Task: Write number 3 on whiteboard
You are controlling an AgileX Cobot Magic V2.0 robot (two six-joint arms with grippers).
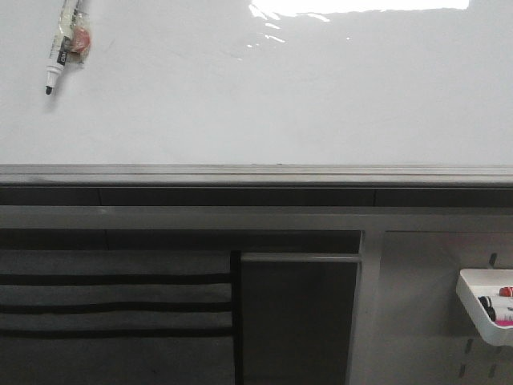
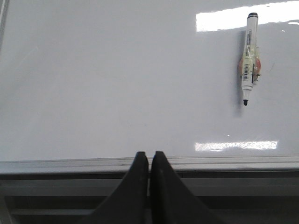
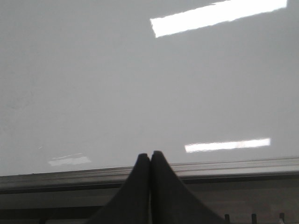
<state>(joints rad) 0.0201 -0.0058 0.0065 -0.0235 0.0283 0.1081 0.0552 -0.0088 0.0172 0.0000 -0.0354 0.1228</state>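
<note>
The whiteboard (image 1: 256, 96) is glossy white and bare, with no number 3 on it in any view. A white marker (image 1: 62, 44) with its black tip uncapped lies on the board at the far left. It also shows in the left wrist view (image 2: 249, 58). My left gripper (image 2: 149, 155) is shut and empty, at the board's grey rail, well short of the marker. My right gripper (image 3: 150, 155) is shut and empty at the rail (image 3: 224, 167), over bare board (image 3: 140, 84). Neither gripper shows in the front view.
A grey metal rail (image 1: 256, 174) runs along the board's near edge. Below it are a grey panel with dark slats (image 1: 112, 305) and a white tray (image 1: 485, 309) holding markers at the lower right. Light glare (image 1: 361, 6) sits on the board's far edge.
</note>
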